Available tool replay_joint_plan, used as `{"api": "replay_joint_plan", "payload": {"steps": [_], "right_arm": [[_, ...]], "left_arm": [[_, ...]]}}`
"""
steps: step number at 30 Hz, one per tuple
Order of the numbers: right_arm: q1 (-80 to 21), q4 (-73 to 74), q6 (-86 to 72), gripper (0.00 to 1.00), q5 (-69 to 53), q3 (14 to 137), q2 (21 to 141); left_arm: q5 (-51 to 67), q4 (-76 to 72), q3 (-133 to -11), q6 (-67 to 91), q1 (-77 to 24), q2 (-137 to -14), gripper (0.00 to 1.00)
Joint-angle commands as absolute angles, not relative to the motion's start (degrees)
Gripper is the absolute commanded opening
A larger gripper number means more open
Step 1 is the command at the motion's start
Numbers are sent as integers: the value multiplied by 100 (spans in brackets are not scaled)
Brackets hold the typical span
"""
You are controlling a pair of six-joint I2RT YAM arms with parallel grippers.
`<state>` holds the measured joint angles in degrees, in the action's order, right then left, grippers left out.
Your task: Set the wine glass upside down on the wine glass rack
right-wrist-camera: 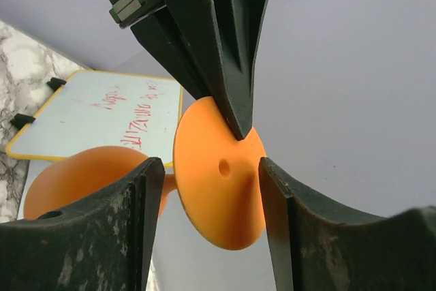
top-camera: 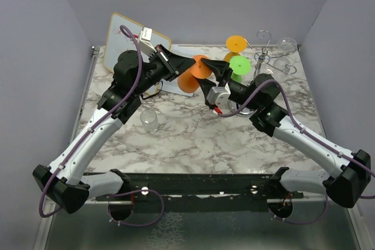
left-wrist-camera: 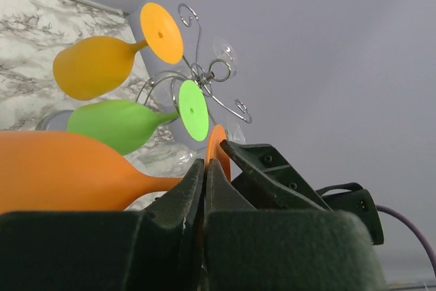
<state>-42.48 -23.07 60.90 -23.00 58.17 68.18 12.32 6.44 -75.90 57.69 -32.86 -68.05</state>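
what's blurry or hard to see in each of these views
left wrist: its own fingers fill the bottom as a dark soft blur, the rack behind is crisper; right wrist: its fingers are soft, the orange glass foot sharp; top view: even light, clear glass nearly vanishes into the marble.

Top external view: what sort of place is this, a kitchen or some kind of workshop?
Probably a robot test cell, not a kitchen: plain grey walls box in a marble-patterned table, two robot arms are bolted at its near edge, and a handwritten whiteboard leans at the back.
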Motion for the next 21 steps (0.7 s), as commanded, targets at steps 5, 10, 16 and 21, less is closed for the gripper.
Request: {"api": "replay_joint_plan", "payload": {"steps": [5,10,16,21], "right_arm": [[-4297,-1511,4833,77,-2789,6057,6289],[-4291,-1453,2506,80,-2498,6572,6104],[-4292,28,-268,80,-1376,8274,7037],[-4286,1444,-1561,80,-1063,9609,7964]], "left_arm": [[1014,291,-7326,5400,-3313,-6317,0],[672,290,-7187,5199,-3309,-6089,0],[548,280,-7106,5118,-3313,-5963,0],[473,289,-7094,5069,-3311,-5864,0]]}}
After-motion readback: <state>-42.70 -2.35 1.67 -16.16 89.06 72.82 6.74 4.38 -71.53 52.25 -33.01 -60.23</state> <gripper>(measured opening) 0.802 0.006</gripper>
